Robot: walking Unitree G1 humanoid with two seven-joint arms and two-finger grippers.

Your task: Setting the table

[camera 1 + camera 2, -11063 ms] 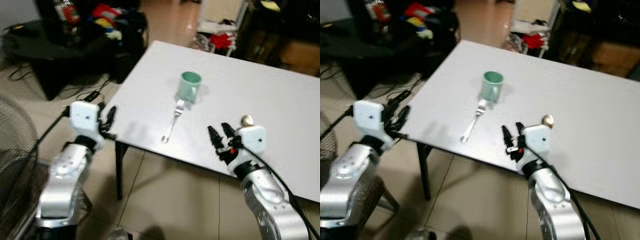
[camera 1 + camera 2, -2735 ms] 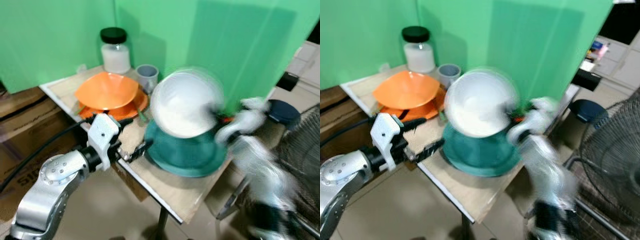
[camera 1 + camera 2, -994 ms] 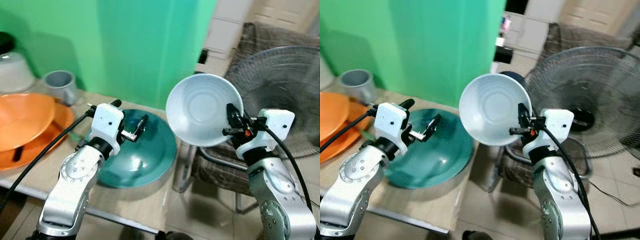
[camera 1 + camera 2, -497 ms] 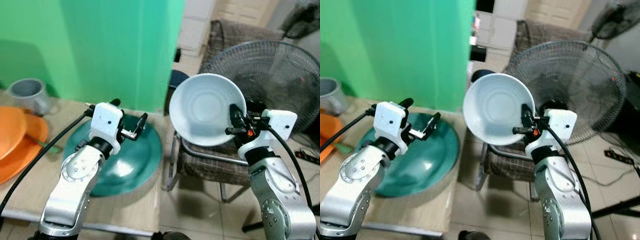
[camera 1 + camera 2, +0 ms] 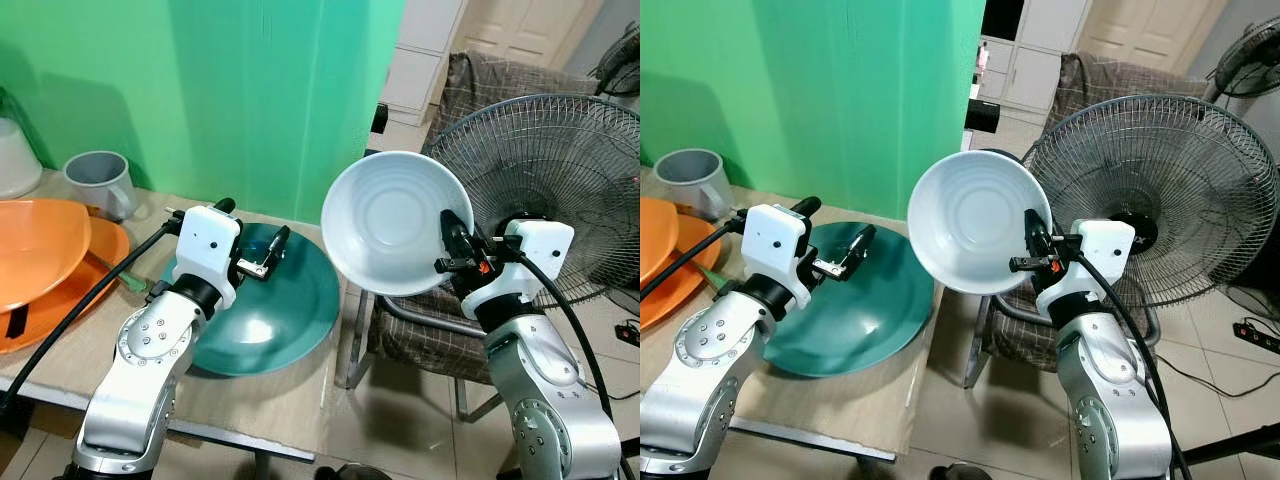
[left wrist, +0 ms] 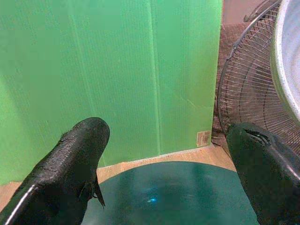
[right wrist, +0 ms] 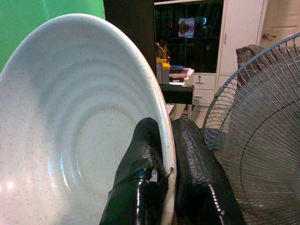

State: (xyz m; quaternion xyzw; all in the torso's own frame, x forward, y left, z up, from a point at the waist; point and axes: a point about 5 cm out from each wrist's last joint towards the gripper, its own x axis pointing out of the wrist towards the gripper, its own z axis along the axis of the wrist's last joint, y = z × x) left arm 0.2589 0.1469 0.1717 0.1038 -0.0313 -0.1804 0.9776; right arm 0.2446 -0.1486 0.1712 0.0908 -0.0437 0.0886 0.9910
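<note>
My right gripper [image 5: 447, 243] is shut on the rim of a white bowl [image 5: 393, 222], held up in the air and tipped on its side with its hollow facing me. The right wrist view shows the bowl [image 7: 70, 126] pinched between the two black fingers [image 7: 140, 187]. My left gripper [image 5: 262, 252] hangs open over a dark green bowl [image 5: 270, 310] that sits on the wooden table [image 5: 250, 410]. In the left wrist view the green bowl [image 6: 168, 192] lies below the spread fingers [image 6: 70, 154], which hold nothing.
Two stacked orange bowls [image 5: 40, 255] and a grey cup [image 5: 100, 183] stand at the table's left. A green wall panel [image 5: 250, 90] backs the table. A standing fan [image 5: 560, 180] and a chair [image 5: 440, 330] are to the right, just past the table's edge.
The whole view has swung left, bringing the orange bowls and the cup further into sight. The right gripper keeps hold of the white bowl. The left gripper stays open over the green bowl.
</note>
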